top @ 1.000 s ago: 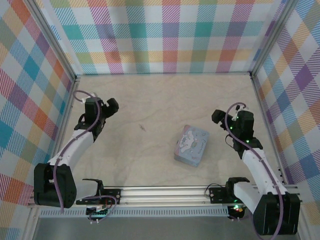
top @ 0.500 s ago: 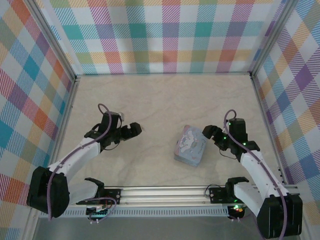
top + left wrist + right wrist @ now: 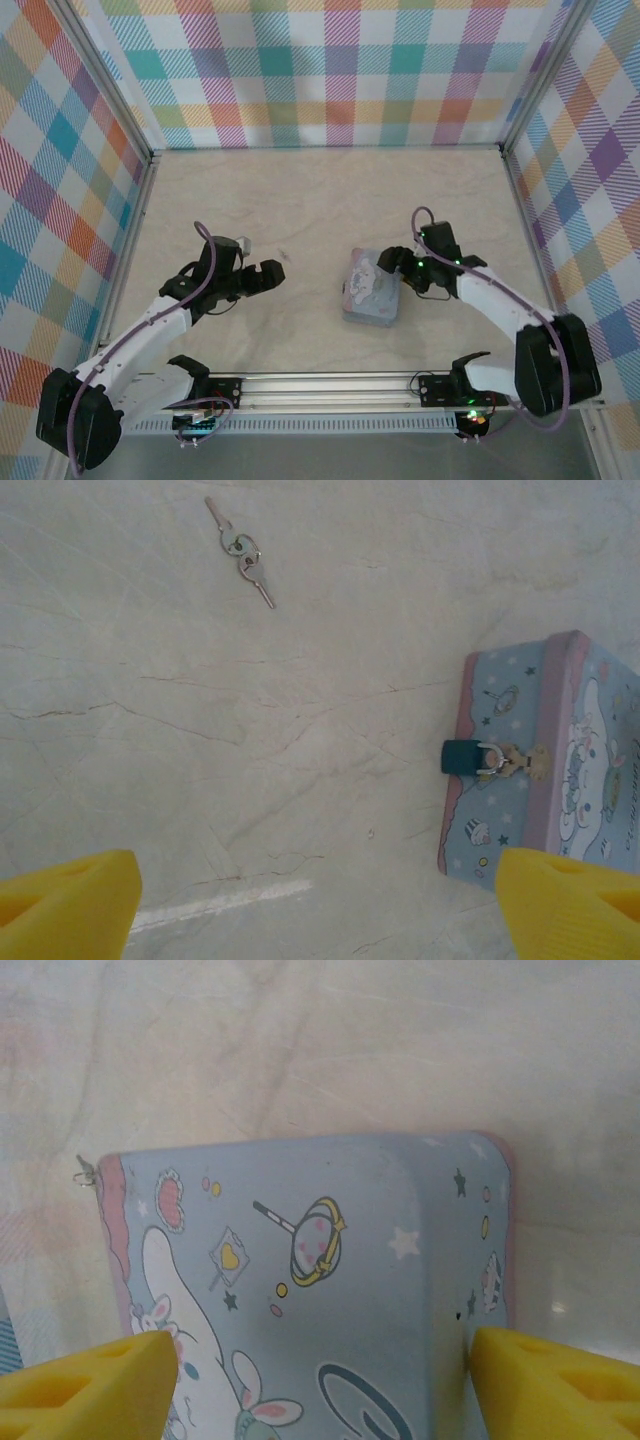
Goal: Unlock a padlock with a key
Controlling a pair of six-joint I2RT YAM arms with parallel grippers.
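On the front of the tin (image 3: 368, 292): the padlock (image 3: 461, 756), hooked at the clasp (image 3: 503, 761).
Keys (image 3: 240, 550): loose on the table (image 3: 300, 200), well apart from the tin.
Your left gripper (image 3: 320, 900): spread wide, empty.
Your right gripper (image 3: 320, 1390): open over the tin.

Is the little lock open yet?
Not yet. Nothing looks done: the padlock hangs on the tin box, and the keys lie untouched on the table. The right gripper straddles that box; the left gripper is open, empty. Left: grab a key, unlock.
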